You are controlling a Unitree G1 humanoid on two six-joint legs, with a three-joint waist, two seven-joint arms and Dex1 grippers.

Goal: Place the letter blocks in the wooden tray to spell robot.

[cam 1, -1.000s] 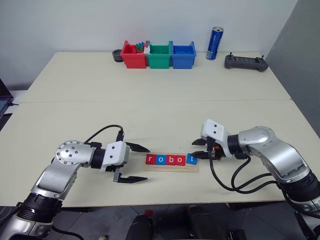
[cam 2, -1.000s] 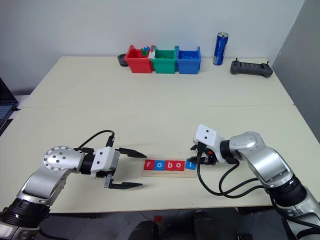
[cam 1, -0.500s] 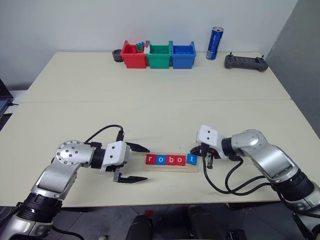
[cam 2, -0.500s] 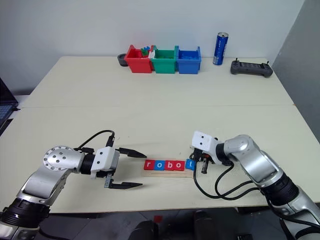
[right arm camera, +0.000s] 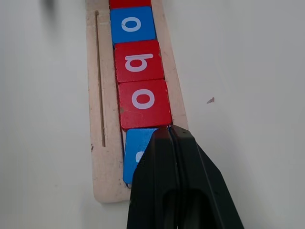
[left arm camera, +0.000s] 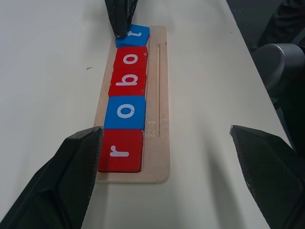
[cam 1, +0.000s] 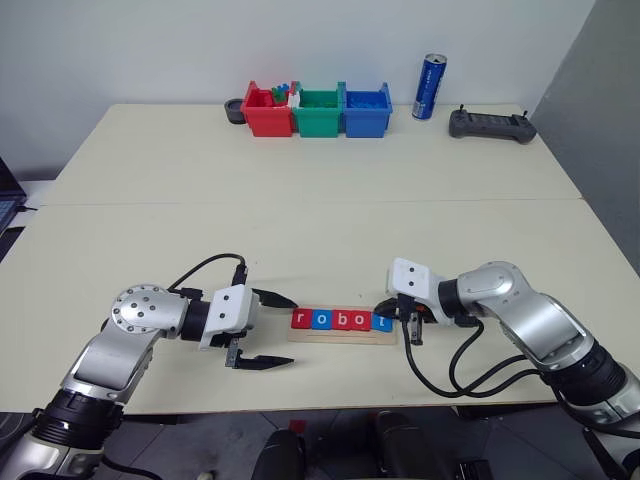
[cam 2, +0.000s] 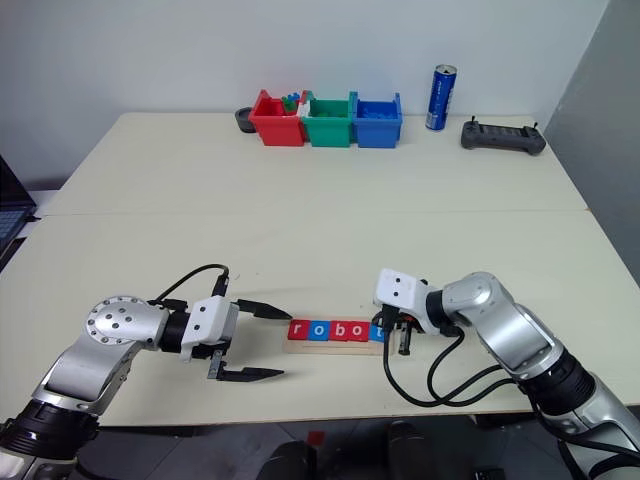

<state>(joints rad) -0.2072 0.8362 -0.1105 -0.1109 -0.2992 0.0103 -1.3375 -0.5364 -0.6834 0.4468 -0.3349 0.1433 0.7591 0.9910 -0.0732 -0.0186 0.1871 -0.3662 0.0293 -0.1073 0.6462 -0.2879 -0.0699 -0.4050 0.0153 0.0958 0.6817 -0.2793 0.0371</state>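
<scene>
The wooden tray [cam 1: 341,336] lies near the table's front edge. Five letter blocks sit in it in a row: red r [left arm camera: 120,150], blue o [left arm camera: 126,112], red b [left arm camera: 129,82], red o [left arm camera: 130,59] and blue t [left arm camera: 133,35], which sits slightly skewed. My right gripper [right arm camera: 169,138] is shut, holds nothing, and its tip rests at the outer edge of the t block [right arm camera: 137,151]; it also shows as right gripper [cam 1: 413,330]. My left gripper [cam 1: 277,330] stands open just left of the tray's r end, its fingers apart from the tray.
At the table's back stand a red bin [cam 1: 267,110], a green bin [cam 1: 319,112] and a blue bin [cam 1: 366,111], with a blue can [cam 1: 431,87] and a black controller [cam 1: 491,125] to their right. A small dark bowl [cam 1: 234,110] sits left of the bins.
My right gripper's fingers have closed and its tip has swung down and left against the blue t block, which now sits straighter in the row. The left arm has kept still.
</scene>
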